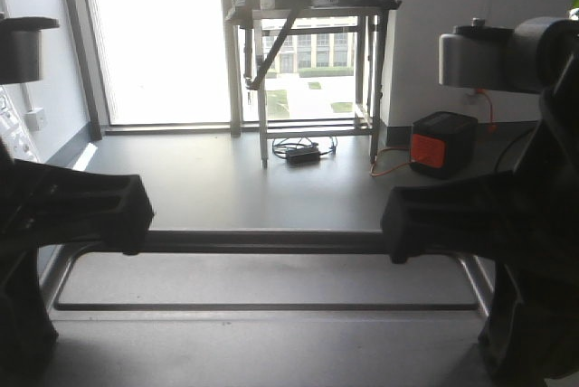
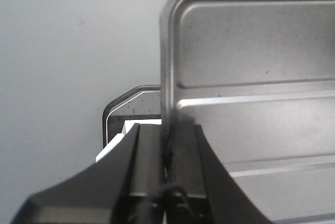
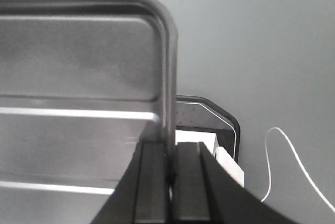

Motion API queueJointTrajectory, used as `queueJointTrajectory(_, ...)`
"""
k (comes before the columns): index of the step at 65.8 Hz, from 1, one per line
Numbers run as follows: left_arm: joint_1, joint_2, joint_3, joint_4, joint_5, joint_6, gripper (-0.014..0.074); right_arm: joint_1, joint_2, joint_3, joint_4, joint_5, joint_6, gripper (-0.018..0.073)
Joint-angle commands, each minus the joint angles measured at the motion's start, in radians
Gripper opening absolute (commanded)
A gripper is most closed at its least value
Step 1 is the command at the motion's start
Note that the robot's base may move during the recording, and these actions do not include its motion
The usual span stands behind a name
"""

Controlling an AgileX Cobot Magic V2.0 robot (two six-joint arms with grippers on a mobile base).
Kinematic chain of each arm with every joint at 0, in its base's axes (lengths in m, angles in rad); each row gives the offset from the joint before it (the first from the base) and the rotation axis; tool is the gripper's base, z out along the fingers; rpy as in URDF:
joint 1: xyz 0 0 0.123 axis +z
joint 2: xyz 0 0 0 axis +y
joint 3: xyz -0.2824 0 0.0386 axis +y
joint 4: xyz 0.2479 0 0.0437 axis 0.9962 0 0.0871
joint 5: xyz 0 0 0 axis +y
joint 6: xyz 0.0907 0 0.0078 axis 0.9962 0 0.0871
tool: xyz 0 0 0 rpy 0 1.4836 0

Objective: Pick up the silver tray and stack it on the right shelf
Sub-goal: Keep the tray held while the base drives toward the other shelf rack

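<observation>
Pinching opposite side rims, the left gripper [image 2: 168, 130] and right gripper [image 3: 168, 148] are closed tight on the silver tray [image 2: 251, 67], which spans between them

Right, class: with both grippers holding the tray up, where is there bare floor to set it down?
Bare floor lies ahead of the silver tray, between the left wall and the orange-black box, up to the window. Crowded: cables under the steel table; an orange cable beside the box.
</observation>
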Motion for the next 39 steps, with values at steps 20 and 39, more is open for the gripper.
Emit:
queueJointTrajectory(20, -0.008, -0.027, -0.015, 0.028, 0.046, 0.019, -0.01, -0.004, -0.028, -0.021, -0.054, 0.014, -0.009, 0.0059)
queueJointTrajectory(39, -0.008, -0.027, -0.015, 0.028, 0.046, 0.019, -0.01, -0.004, -0.028, -0.021, -0.054, 0.014, -0.009, 0.0059)
